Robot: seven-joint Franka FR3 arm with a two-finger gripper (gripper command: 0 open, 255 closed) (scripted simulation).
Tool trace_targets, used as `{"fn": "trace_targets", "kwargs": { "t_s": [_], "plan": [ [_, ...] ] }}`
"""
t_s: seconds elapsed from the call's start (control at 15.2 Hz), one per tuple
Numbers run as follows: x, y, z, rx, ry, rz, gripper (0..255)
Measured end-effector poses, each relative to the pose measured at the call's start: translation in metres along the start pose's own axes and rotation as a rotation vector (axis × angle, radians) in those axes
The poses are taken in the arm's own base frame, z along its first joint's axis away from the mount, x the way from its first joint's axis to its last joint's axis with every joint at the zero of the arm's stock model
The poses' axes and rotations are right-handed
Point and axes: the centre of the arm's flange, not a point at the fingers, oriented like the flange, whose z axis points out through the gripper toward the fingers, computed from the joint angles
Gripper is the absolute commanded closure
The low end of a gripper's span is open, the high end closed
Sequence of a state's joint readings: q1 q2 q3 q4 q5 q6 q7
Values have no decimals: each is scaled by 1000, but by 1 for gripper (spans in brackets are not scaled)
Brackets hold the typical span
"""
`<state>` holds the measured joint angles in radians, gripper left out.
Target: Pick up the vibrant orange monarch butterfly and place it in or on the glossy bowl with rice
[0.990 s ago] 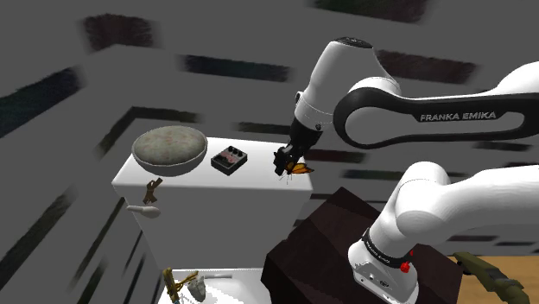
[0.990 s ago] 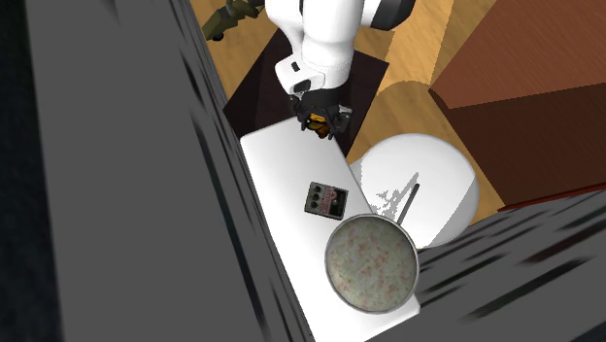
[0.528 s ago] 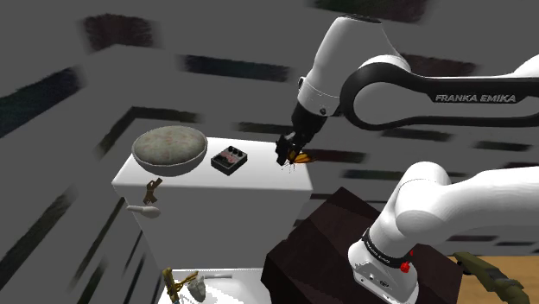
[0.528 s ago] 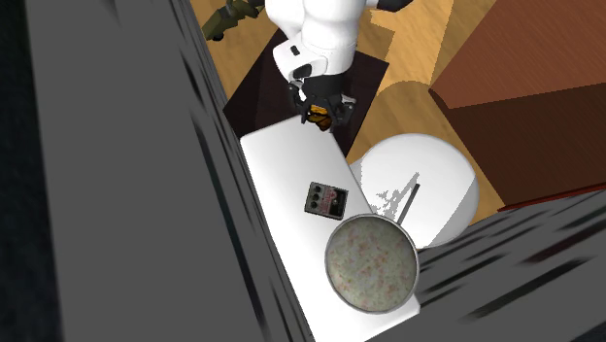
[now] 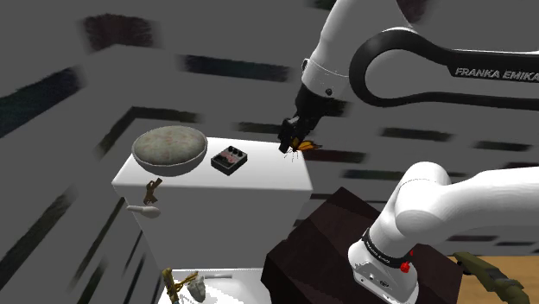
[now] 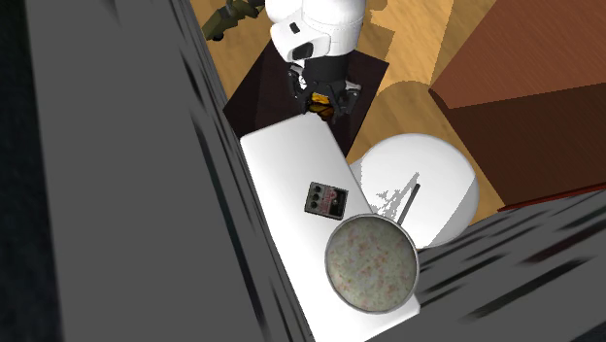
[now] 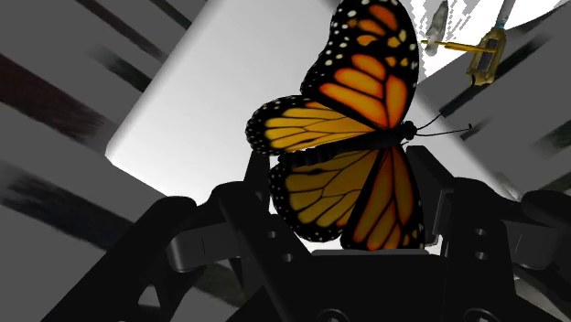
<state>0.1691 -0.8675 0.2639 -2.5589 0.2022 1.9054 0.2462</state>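
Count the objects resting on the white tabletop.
2: the grey bowl at the shoulder view's left end, and a small black box beside it, nearer the middle. The orange butterfly is clasped in the hand, off the tabletop. None seem hidden.

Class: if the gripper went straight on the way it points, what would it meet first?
Probably the white table, its bare end nearest the stand, beneath the butterfly; depth is unclear.
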Motion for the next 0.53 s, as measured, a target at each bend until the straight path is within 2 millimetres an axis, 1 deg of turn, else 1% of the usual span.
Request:
{"fn": "trace_targets", "kwargs": {
  "t_s": [0.53],
  "plan": [
    [9, -1, -43, 0, 0, 0, 255]
  ]
}}
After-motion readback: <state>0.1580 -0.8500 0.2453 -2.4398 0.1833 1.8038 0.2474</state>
